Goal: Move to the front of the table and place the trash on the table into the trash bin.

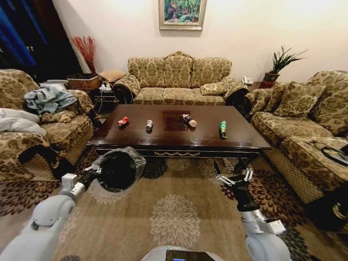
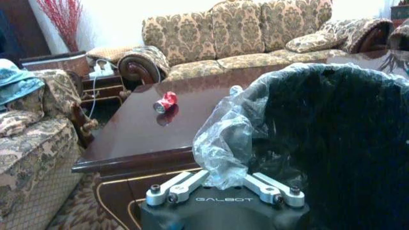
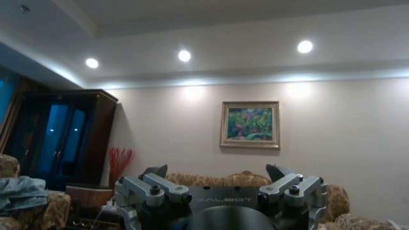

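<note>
Claws flank the view: left gripper (image 1: 93,175) clamps the trash bin (image 1: 119,169), its bag hiding the fingertips; right gripper (image 1: 232,176) hangs spread, empty. Beyond both, the table (image 1: 179,138) carries the trash (image 1: 172,124), sofa (image 1: 176,81) behind.

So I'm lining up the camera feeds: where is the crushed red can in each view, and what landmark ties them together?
Head view: the red can lies at the left end of the table, left of the other three trash items.
Left wrist view: the can lies on the tabletop, beyond the bin held by the left gripper.
Right wrist view: not in it; the right gripper points up at the wall.
Shared landmark: the sofa behind the table.
</note>
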Robot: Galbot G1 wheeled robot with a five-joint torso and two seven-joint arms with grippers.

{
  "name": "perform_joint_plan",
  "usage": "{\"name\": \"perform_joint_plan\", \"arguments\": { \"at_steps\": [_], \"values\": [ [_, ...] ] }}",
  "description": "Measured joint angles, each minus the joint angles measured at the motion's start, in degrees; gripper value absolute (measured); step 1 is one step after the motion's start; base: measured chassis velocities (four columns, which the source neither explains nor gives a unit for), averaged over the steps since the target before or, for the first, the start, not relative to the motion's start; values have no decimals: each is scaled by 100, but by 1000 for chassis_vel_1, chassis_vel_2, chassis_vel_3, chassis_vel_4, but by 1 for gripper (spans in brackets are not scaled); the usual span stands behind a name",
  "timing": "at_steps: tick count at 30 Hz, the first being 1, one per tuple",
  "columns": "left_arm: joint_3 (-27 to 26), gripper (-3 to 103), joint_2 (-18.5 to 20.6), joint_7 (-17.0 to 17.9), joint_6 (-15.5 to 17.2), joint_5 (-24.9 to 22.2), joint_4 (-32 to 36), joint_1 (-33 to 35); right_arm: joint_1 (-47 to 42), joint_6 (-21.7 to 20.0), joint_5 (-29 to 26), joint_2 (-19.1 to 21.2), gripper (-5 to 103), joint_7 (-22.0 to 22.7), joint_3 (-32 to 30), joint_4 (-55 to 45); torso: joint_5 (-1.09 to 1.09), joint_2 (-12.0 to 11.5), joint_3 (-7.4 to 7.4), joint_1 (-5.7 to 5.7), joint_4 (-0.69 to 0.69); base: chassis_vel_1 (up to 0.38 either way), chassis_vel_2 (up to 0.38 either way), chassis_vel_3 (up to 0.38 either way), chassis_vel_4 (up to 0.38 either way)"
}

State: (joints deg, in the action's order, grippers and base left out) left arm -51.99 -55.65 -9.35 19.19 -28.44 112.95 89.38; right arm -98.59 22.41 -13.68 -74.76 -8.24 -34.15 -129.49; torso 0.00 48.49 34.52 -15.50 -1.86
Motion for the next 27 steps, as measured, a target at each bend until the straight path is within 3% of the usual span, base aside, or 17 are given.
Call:
{"name": "perform_joint_plan", "arguments": {
  "at_steps": [27],
  "values": [
    [69,1,-64,-90,2,168,-81,34,11,-16,-7,-5,100,-45,-12,34,0,725,407,-318,0,0,0,0,0]
  ]
}}
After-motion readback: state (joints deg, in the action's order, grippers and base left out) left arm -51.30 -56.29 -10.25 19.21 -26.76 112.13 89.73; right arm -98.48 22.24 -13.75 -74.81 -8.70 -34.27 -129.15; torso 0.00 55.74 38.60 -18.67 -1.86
